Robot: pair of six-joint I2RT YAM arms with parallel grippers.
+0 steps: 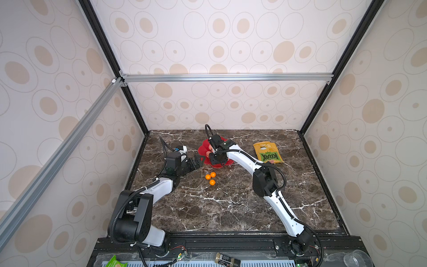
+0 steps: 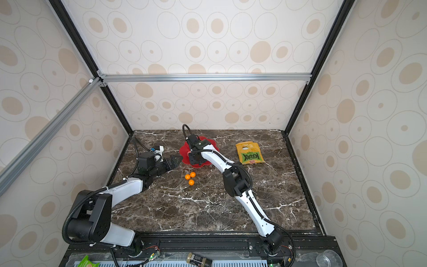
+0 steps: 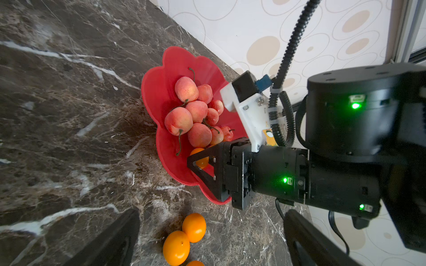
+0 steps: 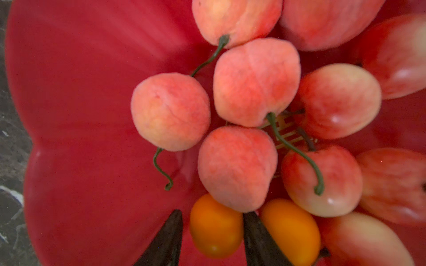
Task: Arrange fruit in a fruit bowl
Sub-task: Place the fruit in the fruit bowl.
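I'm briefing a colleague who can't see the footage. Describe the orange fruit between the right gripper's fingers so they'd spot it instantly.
Find the red flower-shaped bowl on the far side of the marble table. Beside its heap of pink fruits lie two orange fruits; yours sits between the fingers of the right gripper, its twin just outside them.

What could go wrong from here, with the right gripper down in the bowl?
1. The right gripper straddles an orange fruit tucked against the peach-like pile; lifting out may drag it or snag a stem.
2. The red flower-shaped bowl is shallow, so a nudged fruit could roll out.
3. The open left gripper sits close beside the bowl; reaching for the three orange fruits on the table may clip the right arm.
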